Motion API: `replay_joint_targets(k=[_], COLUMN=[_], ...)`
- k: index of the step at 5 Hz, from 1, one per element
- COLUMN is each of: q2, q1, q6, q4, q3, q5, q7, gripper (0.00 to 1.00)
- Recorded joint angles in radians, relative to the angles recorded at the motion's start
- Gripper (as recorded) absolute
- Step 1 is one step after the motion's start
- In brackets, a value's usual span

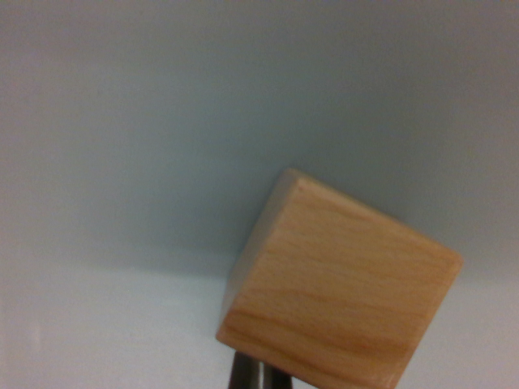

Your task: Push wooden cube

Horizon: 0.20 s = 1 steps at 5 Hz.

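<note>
A light wooden cube (340,288) with visible grain fills the lower right of the wrist view, turned at an angle on a pale grey surface (162,162). Its shaded side face points to the wrist view's left. A dark sliver of my gripper (258,376) shows at the bottom edge, just under the cube's near corner and seemingly touching it. Only that small piece of the gripper shows, but its fingers are shut. The rest of the gripper is hidden behind the cube and out of frame.
The pale grey surface spreads across the whole upper and left part of the view. A lighter band (97,332) runs across the bottom left.
</note>
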Motion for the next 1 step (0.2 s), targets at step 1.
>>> replay_joint_targets(k=[1], q2=[0.000], q1=[0.0000], q6=[0.000], q4=[0.000], q3=[0.000], q5=[0.0000], q7=[0.000], gripper=[1.00])
